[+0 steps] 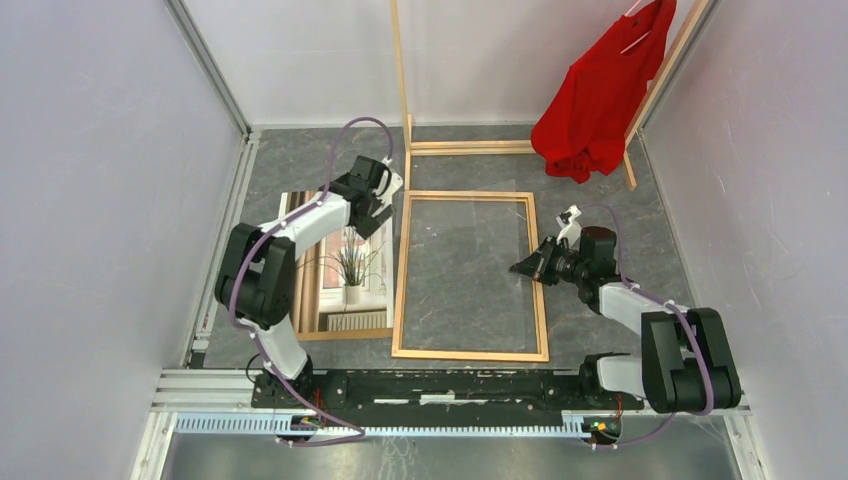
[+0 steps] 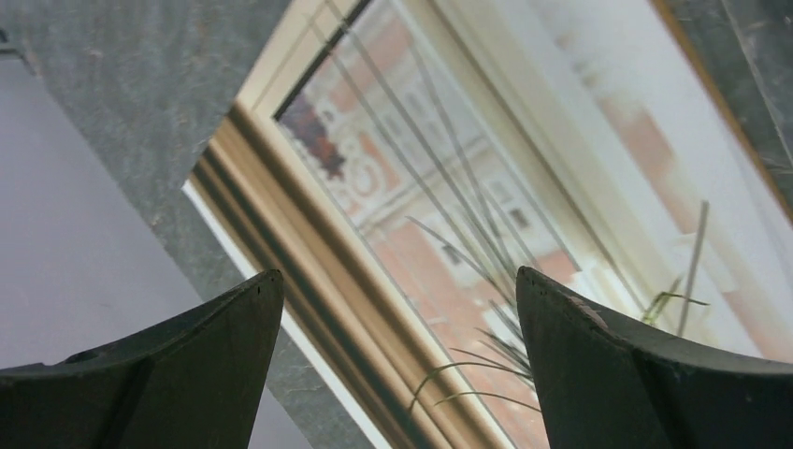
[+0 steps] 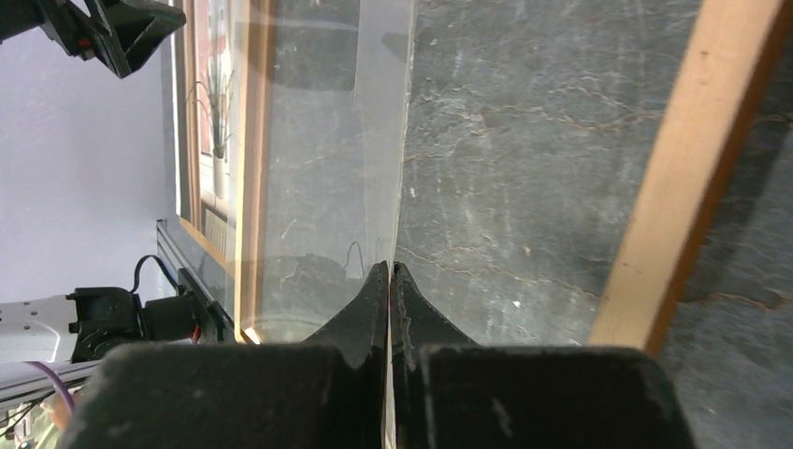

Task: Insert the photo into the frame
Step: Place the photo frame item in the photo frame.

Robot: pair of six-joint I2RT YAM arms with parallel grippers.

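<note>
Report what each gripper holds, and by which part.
The right gripper pinches the clear sheet by its edge. The left gripper is open above the photo, holding nothing.

Top cam: fixed, high, near edge, looks down on whole table (image 1: 290, 160). L wrist cam: v. close over photo (image 2: 449, 187). R wrist cam: low, across frame (image 3: 673, 187) toward photo; top shares both

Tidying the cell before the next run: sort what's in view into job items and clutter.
Job: photo, below the open left gripper; frame; clear sheet, pinched by the right gripper.
Lying about: red shirt; pale wooden rack it hangs on.
</note>
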